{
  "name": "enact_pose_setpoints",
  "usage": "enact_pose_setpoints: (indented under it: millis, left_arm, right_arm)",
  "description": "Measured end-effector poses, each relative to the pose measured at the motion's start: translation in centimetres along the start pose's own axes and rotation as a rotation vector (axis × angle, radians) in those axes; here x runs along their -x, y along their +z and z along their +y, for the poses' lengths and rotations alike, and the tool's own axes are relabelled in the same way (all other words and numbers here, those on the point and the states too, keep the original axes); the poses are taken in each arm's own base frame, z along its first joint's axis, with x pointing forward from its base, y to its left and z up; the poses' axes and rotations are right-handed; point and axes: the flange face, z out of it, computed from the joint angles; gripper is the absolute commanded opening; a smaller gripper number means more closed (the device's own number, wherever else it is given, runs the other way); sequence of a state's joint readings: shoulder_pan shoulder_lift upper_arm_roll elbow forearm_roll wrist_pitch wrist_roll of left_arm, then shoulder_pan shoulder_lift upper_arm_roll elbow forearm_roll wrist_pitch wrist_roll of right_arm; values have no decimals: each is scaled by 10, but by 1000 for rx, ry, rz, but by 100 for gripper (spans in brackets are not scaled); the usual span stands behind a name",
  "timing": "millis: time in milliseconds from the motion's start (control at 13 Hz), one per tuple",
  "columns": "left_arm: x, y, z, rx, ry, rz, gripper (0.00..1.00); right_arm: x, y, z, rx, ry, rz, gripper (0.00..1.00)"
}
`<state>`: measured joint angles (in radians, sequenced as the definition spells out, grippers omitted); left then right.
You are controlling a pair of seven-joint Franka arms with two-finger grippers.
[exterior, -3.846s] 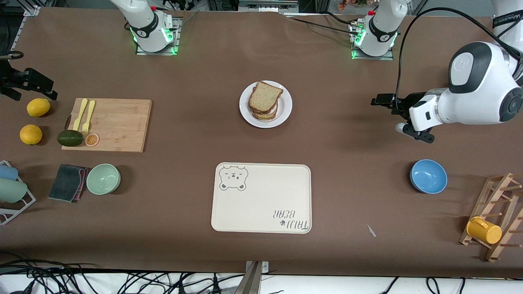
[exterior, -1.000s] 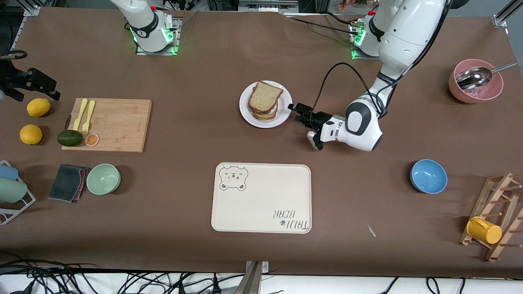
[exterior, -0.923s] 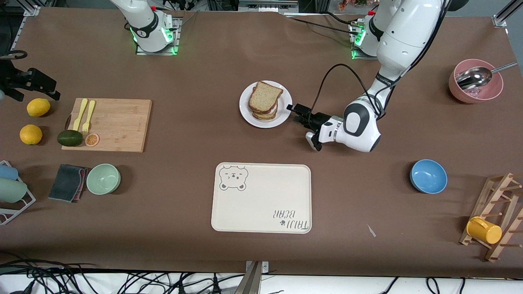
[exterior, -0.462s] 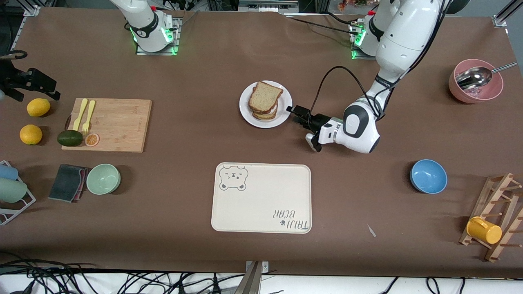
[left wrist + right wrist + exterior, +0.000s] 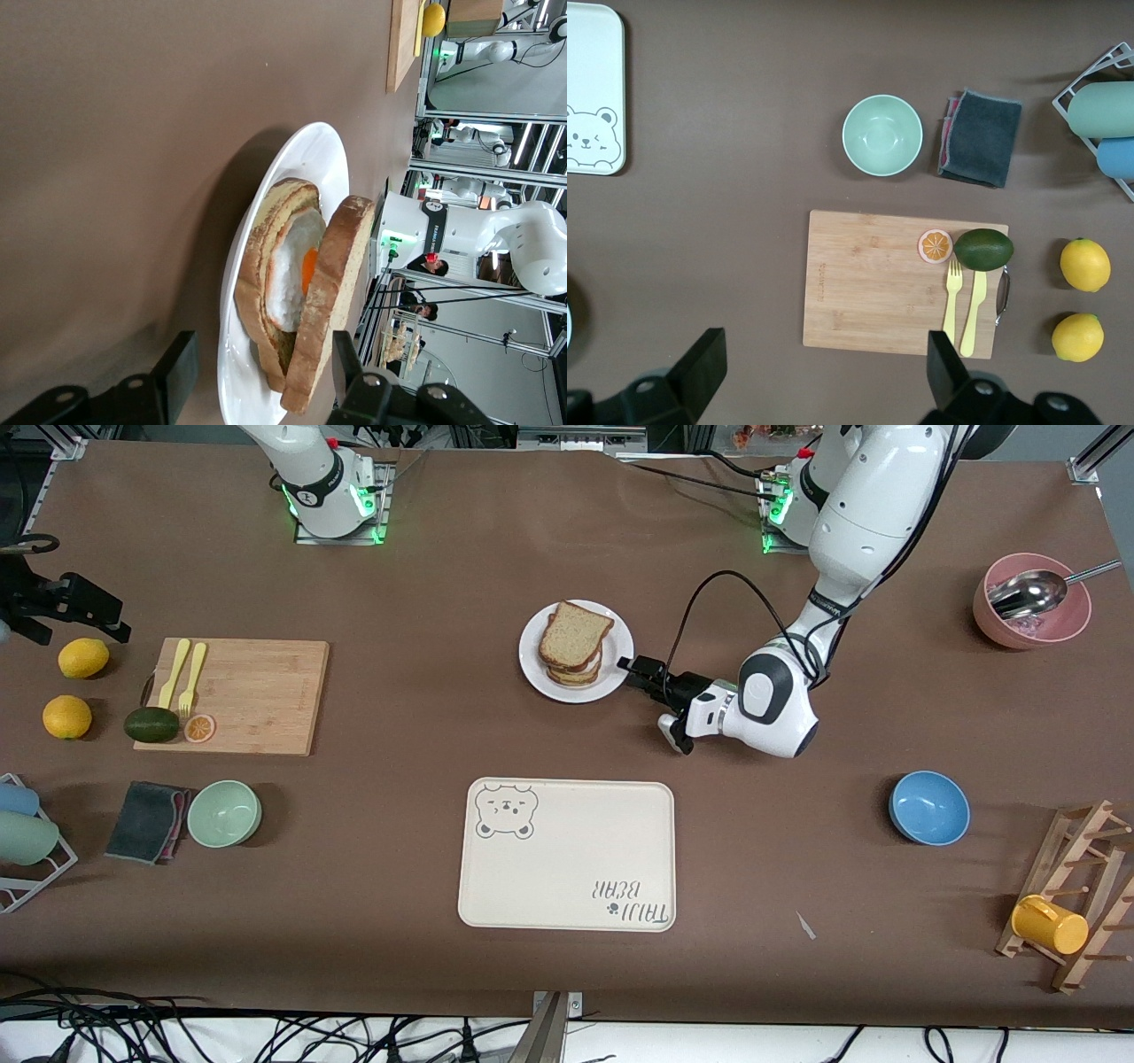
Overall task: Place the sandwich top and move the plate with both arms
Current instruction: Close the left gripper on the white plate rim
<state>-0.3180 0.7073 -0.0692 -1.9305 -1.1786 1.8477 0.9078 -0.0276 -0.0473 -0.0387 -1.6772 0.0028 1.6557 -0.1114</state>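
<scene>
The sandwich top [image 5: 575,634] lies on a stack of bread on the plate [image 5: 617,678], which sits near the middle of the table [image 5: 443,558], farther from the front camera than the cream tray [image 5: 567,868]. The slice's rounded end points toward the right arm's base and its flat end toward the left arm's end of the table; its long axis runs slantwise between the two. In the left wrist view the top slice [image 5: 323,310] rests tilted over a fried egg [image 5: 292,274] on the lower bread, overhanging it on one edge. The left arm comes down from its base, elbow bent, forearm low and nearly level over the table. The left gripper [image 5: 640,673] is at the plate's rim on the side toward the left arm's end; its fingers [image 5: 177,376] straddle the rim with a gap on each side, partly open, gripping nothing that can be seen. The right gripper [image 5: 819,372] hangs high over the cutting board [image 5: 868,283], waiting, jaws spread wide and empty. Count: one plate, one tray, one cutting board, two lemons [image 5: 83,658], one avocado [image 5: 151,724], one orange slice [image 5: 199,728], two yellow utensils [image 5: 186,673], three bowls – green [image 5: 224,813], blue [image 5: 928,807], pink [image 5: 1030,613] with one spoon in it – and one yellow cup [image 5: 1049,925] on a wooden rack [image 5: 1085,868].
</scene>
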Motion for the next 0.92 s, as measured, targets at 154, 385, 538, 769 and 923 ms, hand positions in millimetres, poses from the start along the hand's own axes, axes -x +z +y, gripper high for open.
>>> enact_pose_setpoints:
  millis: [154, 385, 538, 769, 923]
  left_arm:
    - [0, 4, 1, -3, 3, -7, 53]
    - [-1, 9, 2, -19, 8, -7, 54]
    - [-2, 14, 2, -35, 11, -6, 54]
    - [-2, 18, 0, -44, 9, -8, 54]
    - [-2, 22, -1, -52, 8, -9, 54]
  right_arm:
    - [0, 0, 0, 0, 0, 0, 100]
    - [0, 0, 0, 0, 0, 0, 100]
    - [0, 0, 0, 0, 0, 0, 100]
    - [0, 0, 0, 0, 0, 0, 100]
    - [0, 0, 0, 0, 0, 0, 100]
